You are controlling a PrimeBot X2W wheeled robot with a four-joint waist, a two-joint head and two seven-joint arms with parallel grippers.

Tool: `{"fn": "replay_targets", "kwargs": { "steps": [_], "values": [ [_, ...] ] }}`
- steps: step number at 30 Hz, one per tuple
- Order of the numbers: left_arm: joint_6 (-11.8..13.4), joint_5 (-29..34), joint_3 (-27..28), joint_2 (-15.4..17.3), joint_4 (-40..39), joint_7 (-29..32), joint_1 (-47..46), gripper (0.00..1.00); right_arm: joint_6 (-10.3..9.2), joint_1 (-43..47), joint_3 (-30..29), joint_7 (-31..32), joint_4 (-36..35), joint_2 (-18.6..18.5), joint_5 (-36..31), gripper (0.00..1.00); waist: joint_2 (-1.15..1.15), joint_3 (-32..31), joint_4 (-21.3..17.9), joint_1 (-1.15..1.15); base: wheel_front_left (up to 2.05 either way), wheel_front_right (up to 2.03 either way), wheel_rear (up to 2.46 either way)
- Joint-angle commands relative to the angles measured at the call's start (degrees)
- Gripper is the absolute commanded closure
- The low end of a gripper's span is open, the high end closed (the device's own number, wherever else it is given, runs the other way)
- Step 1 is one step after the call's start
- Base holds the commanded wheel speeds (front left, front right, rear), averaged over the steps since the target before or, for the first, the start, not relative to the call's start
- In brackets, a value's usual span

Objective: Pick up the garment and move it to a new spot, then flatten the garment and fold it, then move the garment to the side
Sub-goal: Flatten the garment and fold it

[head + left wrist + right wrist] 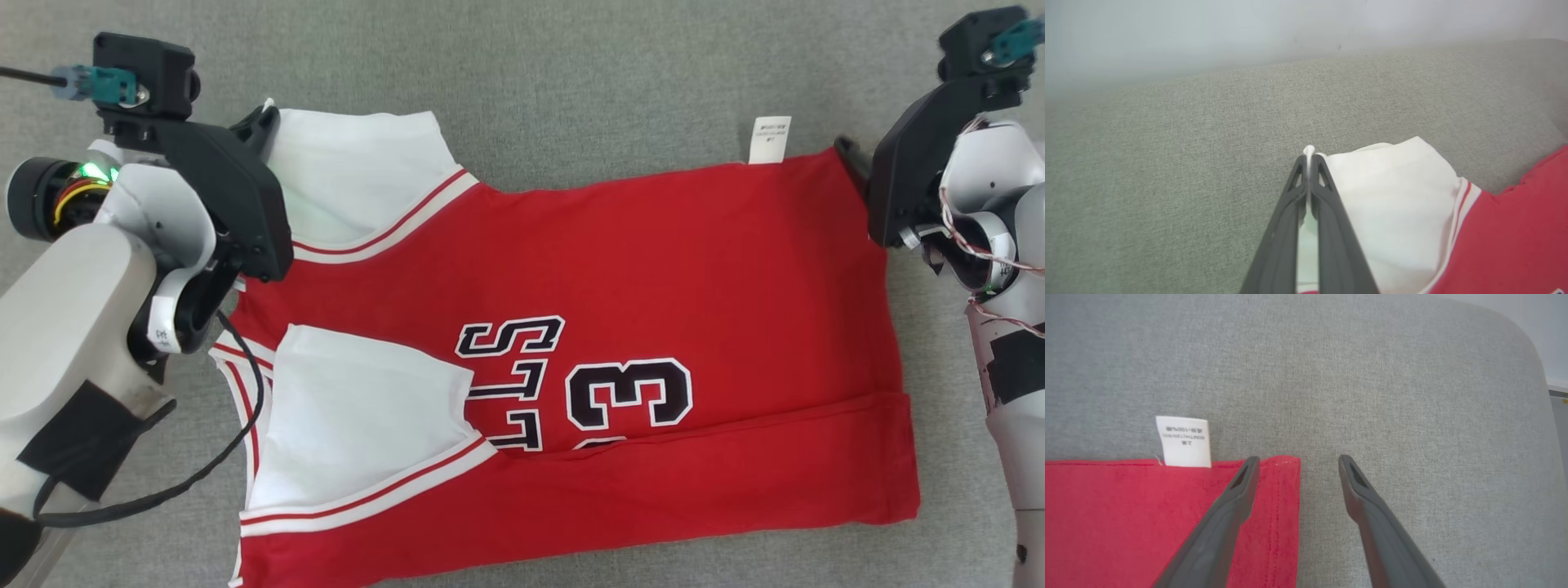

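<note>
Pinching white sleeve [1392, 196] corner of jersey [653, 269] at far left with left gripper [1309, 163] clenched, right gripper [1298, 461] spread, released, over far right hem corner, near label [1184, 442]

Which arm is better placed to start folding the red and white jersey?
Left. The left gripper is shut on the white sleeve of the red and white jersey; the right gripper hangs open over the hem corner.

Grey woven surface [571, 73], pale wall [1208, 32]
</note>
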Motion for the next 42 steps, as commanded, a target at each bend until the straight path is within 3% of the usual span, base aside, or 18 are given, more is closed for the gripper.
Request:
{"fn": "replay_targets", "kwargs": {
  "steps": [1, 9, 10, 15, 17, 33, 42],
  "values": [
    [-0.1, 0.3, -0.12, -0.33, -0.09, 0.15, -0.7, 1.0, -0.1, -0.3, 0.97, 1.01, -0.05, -0.72, 0.44, 0.0, 0.0, 0.76, 0.21, 0.01, 0.0, 0.0, 0.0],
    [-0.19, 0.97, -0.52, -0.95, -0.56, 0.13, -2.27, 1.0, -0.1, 0.09, 3.98, 1.57, -0.92, -3.28, 0.7, 0.0, 0.0, 3.63, 0.74, 0.01, 0.0, 0.0, 0.0],
    [-0.22, 1.02, -0.54, -0.96, -0.52, 0.02, -2.39, 1.0, -0.1, 0.08, 4.32, 1.38, -0.81, -3.37, 0.76, 0.04, 0.0, 3.8, 0.75, 0.01, 0.0, 0.0, 0.0],
    [-0.08, 0.98, -0.3, -1.0, -0.03, -0.43, -2.75, 1.0, -0.1, 0.03, 6.63, 0.55, -0.08, -4.01, 1.08, 0.67, 0.0, 4.37, 0.73, 0.01, 0.0, 0.0, 0.0],
    [-0.36, 0.71, -0.01, -0.99, -0.03, -0.95, -2.82, 1.0, -0.1, -0.12, 7.42, -0.18, -0.11, -4.4, 1.41, 1.0, 0.0, 4.25, 0.74, 0.01, 0.0, 0.0, 0.0],
    [-3.32, -9.24, 7.31, 0.96, -9.4, -7.74, 6.7, 1.0, -0.1, 6.93, 8.26, -9.09, -5.36, -6.5, 5.29, 1.0, 0.0, -2.85, 1.78, 0.01, 0.0, 0.0, 0.0],
    [-3.63, -14.58, 8.13, 2.42, -18.7, -10.59, 20.64, 1.0, -0.1, 19.93, 4.34, -11.16, -13.3, -8.89, 6.86, 1.0, 0.0, -7.83, 4.03, 0.01, 0.0, 0.0, 0.0]
  ]
}}
